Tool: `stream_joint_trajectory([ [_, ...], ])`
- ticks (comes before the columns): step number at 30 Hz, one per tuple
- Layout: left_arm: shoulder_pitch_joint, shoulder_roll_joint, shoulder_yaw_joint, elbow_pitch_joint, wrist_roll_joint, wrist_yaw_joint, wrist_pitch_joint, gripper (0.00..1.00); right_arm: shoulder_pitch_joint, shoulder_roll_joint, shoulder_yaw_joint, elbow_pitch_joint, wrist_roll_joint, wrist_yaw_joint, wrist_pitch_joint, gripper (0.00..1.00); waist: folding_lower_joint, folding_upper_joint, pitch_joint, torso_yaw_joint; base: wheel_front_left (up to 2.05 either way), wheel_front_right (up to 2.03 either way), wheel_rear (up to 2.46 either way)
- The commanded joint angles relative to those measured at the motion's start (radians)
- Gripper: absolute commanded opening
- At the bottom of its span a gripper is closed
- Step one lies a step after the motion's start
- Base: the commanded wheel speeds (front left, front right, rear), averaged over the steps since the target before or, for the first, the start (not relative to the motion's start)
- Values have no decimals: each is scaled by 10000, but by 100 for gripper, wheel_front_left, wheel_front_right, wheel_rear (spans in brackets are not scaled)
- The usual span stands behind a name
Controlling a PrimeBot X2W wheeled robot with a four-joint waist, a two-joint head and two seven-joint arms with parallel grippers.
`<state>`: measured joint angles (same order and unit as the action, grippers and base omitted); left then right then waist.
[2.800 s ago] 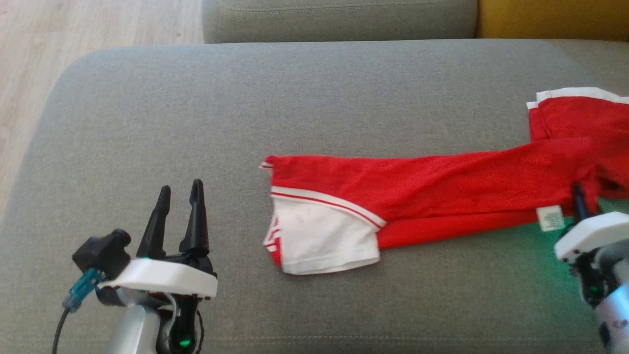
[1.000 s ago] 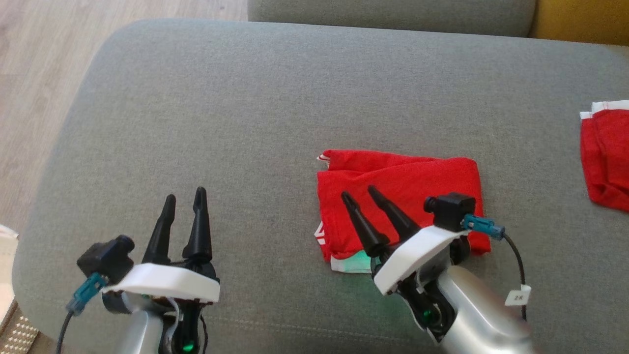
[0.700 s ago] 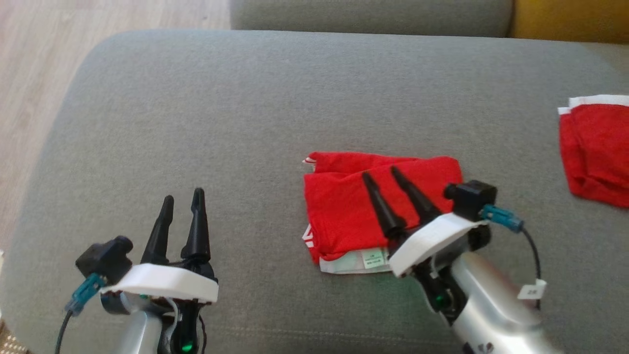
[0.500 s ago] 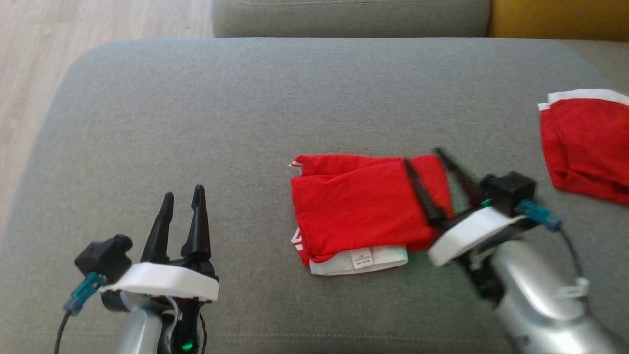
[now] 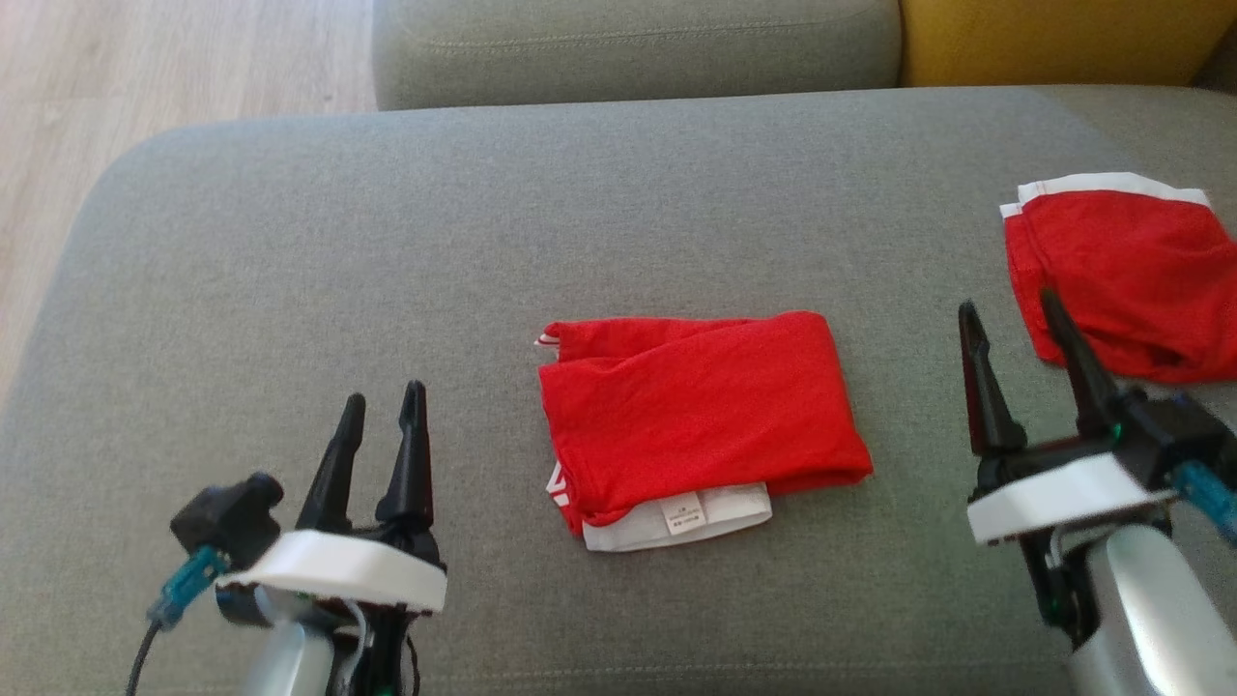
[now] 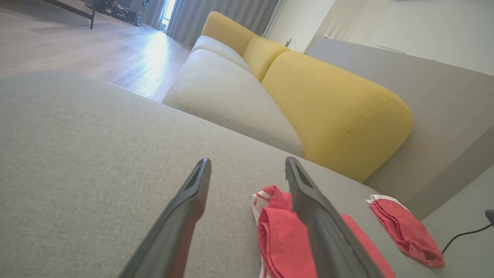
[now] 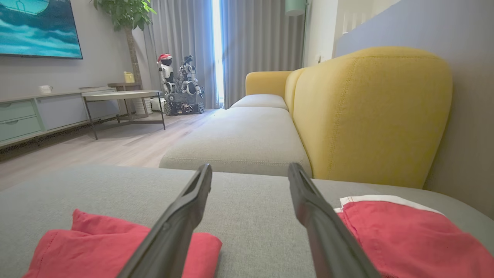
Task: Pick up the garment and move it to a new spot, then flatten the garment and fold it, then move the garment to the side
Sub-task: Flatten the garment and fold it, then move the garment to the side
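Red folded garment [image 5: 701, 416] between left claw [image 5: 386, 391] and right claw [image 5: 1007, 302], both spread, empty.

The garment [image 5: 696, 406] is red with white trim; the second cloth [image 5: 1126, 275] likewise. Grey cushion [image 5: 387, 242], yellow backrest [image 5: 1053, 39], pale wood floor [image 5: 145, 68].

I'm looking down on a broad grey fabric sofa seat [image 5: 290, 242] with mustard-yellow back cushions [image 7: 370, 116] behind it. Pale wooden floor [image 7: 115, 146] runs to long grey curtains [image 7: 185, 31], daylight glaring between them; a low grey-green sideboard [image 7: 23, 116] lines the grey wall [image 7: 104, 46].
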<state>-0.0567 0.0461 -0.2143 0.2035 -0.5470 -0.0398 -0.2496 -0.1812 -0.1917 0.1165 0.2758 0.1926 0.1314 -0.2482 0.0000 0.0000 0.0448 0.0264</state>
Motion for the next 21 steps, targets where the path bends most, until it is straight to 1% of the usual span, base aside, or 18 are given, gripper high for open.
stream_joint_trajectory([
  [1, -110, 41, 324, -236, 76, -38, -122, 100, -117, 61, 74, -438, -179, -7, -119, 100, 0, 0, -21, -21, 0, 0, 0],
  [4, 31, 41, 294, -173, 126, -69, -122, 100, 265, 430, -288, -633, -364, -7, -125, 100, 0, 0, -49, -38, 0, 0, 0],
  [7, 135, 41, 230, -163, 195, -84, -122, 100, 479, 606, -404, -750, -551, -7, -130, 100, 0, 0, -60, -39, 0, 0, 0],
  [12, 231, 41, 140, -172, 238, -109, -122, 100, 591, 733, -434, -829, -739, -7, -133, 100, 0, 0, -55, -10, 0, 0, 0],
  [21, 176, 41, 239, -275, 220, -72, -122, 100, 613, 772, -401, -804, -740, -7, -134, 100, 0, 0, -30, 74, 0, 0, 0],
])
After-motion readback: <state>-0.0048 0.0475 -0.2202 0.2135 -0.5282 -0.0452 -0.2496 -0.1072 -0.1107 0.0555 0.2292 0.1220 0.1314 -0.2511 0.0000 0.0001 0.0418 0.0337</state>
